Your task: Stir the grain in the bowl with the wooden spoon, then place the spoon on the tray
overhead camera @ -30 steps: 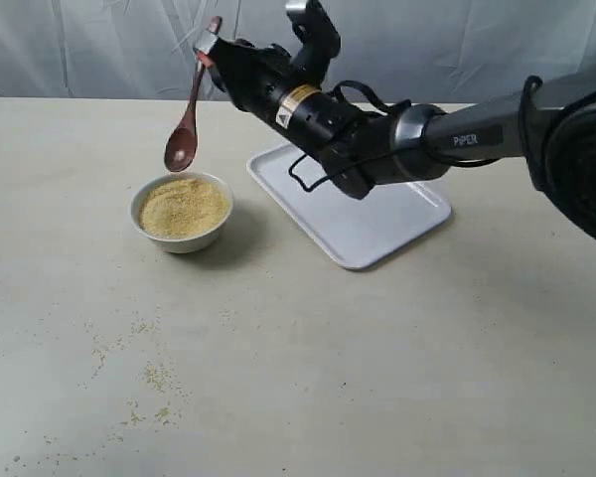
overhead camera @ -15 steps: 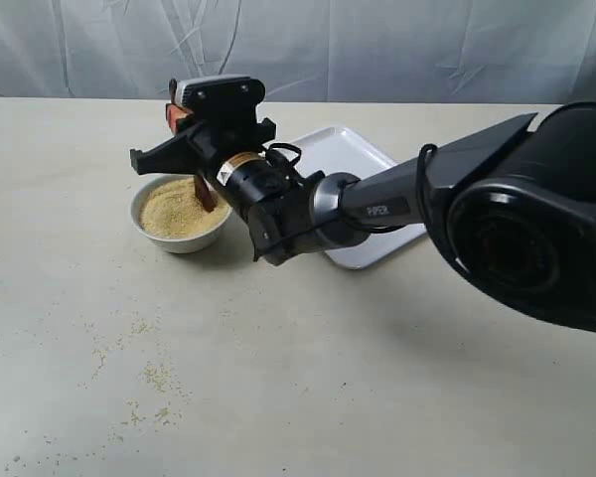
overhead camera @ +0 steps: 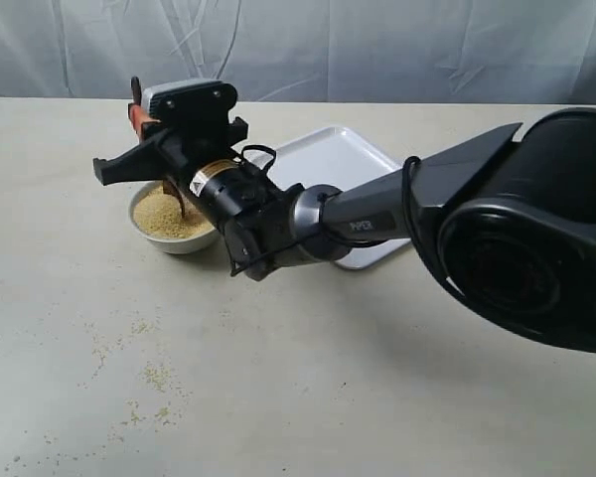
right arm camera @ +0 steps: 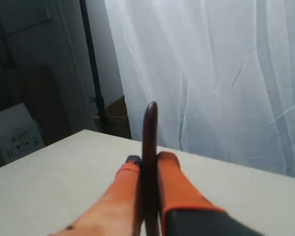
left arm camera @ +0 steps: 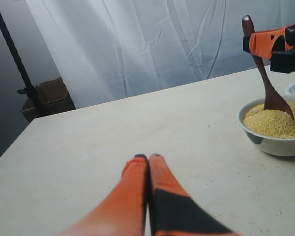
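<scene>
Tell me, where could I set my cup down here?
Bare: the front right of the table, below the tray and arm, and the strip left of the bowl. Front left has scattered specks. Crowded: around the bowl, where the end effector holds the spoon in the grain.

exterior: high, faces curtain (overhead camera: 377,50) | left wrist: low, shares bowl (left arm camera: 270,145) | right wrist: close along fingers (right arm camera: 173,183)

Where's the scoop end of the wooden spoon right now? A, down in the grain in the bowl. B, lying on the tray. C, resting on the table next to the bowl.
A: the wooden spoon has its scoop dipped in the grain inside the bowl, handle clamped by the right pincer.
</scene>
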Controlling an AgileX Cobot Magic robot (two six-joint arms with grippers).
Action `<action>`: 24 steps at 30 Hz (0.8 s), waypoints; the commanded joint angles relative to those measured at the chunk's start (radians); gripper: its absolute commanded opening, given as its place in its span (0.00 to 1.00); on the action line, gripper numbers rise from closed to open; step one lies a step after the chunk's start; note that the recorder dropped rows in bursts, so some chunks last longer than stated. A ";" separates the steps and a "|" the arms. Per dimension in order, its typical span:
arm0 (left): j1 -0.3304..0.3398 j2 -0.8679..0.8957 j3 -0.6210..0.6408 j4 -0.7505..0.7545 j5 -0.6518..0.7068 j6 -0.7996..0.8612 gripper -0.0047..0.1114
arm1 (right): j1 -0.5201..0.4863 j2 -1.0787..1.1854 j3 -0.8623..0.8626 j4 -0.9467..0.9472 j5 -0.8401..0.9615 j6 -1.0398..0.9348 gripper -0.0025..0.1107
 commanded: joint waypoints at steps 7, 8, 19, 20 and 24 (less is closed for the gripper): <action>0.000 -0.005 0.003 -0.003 -0.006 -0.001 0.04 | 0.021 -0.067 -0.001 -0.071 0.005 -0.045 0.02; 0.000 -0.005 0.003 -0.003 -0.006 -0.001 0.04 | 0.028 -0.067 -0.001 -0.071 0.026 -0.045 0.02; 0.000 -0.005 0.003 -0.003 -0.006 -0.001 0.04 | 0.051 0.008 -0.008 0.036 0.059 -0.127 0.02; 0.000 -0.005 0.003 -0.003 -0.006 -0.001 0.04 | 0.051 0.008 -0.008 0.070 0.059 -0.174 0.02; 0.000 -0.005 0.003 -0.003 -0.006 -0.001 0.04 | 0.051 0.008 -0.008 0.175 0.028 -0.296 0.02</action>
